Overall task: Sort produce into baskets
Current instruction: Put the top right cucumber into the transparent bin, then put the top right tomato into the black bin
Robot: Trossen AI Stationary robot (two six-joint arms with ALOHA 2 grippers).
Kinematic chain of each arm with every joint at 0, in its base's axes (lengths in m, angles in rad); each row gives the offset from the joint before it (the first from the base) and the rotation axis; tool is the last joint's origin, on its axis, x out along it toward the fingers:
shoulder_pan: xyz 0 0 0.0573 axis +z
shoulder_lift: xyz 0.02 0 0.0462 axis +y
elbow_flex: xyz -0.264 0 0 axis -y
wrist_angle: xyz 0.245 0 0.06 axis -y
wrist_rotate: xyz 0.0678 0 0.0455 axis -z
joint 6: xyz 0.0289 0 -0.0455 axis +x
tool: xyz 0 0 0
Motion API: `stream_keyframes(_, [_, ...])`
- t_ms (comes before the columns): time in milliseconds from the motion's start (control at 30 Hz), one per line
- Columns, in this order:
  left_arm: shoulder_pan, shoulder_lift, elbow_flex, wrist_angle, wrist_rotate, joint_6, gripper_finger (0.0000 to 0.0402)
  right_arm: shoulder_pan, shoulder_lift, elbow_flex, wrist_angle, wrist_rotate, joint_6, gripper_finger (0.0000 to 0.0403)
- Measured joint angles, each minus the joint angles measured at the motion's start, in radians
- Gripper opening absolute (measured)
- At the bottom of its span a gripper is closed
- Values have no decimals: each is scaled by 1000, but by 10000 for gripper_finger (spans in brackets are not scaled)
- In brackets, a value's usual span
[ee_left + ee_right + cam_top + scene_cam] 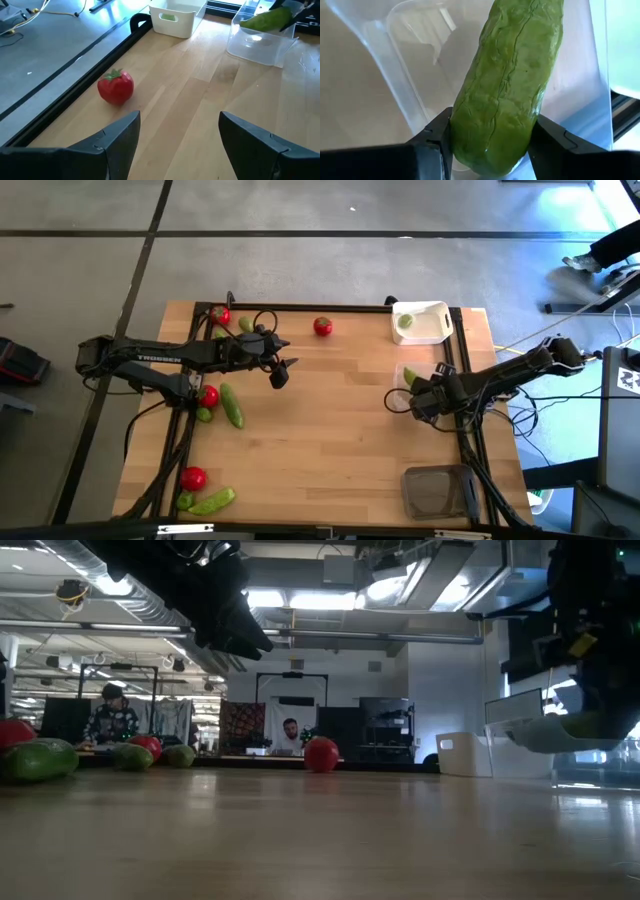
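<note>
A: What's biggest on the wooden table [330,430]?
B: The two arms. The left gripper [281,372] hovers over the far-left part, fingers [115,137] spread wide with nothing between them. Ahead of it a red tomato [115,87] lies near the far edge.
A: And the right gripper [490,145]?
B: Over the clear basket [420,380] on the right side, clamped on a green pod [507,85], which hangs above the basket's open top.
A: The other baskets?
B: The white basket [422,322] sits at the far right with a lime-like piece [405,321] inside; the dark grey basket [438,490] is at the near right.
A: The remaining produce?
B: Tomatoes [208,396] and green pods [232,406] lie scattered along the left side.
</note>
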Motion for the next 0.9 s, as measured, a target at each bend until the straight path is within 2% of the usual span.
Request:
stream_keyframes(367, [0, 0, 0, 0, 0, 0, 265, -15, 0, 0, 59, 34, 80, 178])
stream_keyframes(700, [0, 0, 0, 0, 0, 0, 265, -145, 2, 0, 99, 11, 60, 243])
stream_keyframes(900, [0, 0, 0, 0, 0, 0, 265, -158, 2, 0, 100, 0, 25, 263])
